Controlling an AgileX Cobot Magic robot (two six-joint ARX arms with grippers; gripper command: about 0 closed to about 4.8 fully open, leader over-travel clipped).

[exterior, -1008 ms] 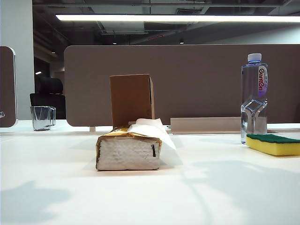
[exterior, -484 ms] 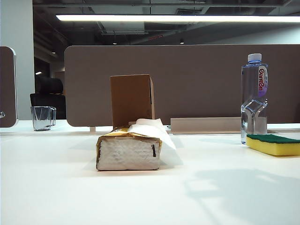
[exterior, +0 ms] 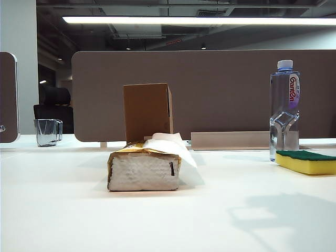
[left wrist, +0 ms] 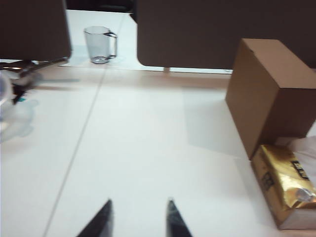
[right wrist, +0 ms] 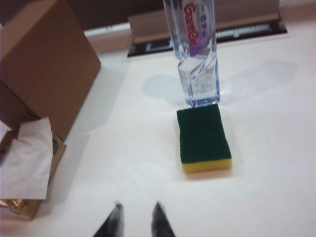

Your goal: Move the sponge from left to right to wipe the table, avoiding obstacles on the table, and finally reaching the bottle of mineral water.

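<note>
- The left gripper (left wrist: 137, 217) hangs above bare white table (exterior: 63, 210), its two dark fingers apart with a clear gap and nothing between them.
- The right gripper (right wrist: 136, 219) hangs over the table short of the sponge (right wrist: 203, 138), its fingers a narrow gap apart and empty.
- In the exterior view neither arm shows; only a shadow lies on the table at lower right.
- The pack of tissues (exterior: 144, 168) lies mid-table, one white sheet sticking out of its gold-edged top.
- Just behind it the brown cardboard box (exterior: 147, 111) stands upright.
- The sponge, green layer up, lies flat at the right side of the table, one short end against the base of the bottle of mineral water (exterior: 284, 107).
- The bottle stands upright, white cap on.
- Far off to the left, a clear glass mug (exterior: 47, 131) stands alone in the gap between two partitions.
</note>
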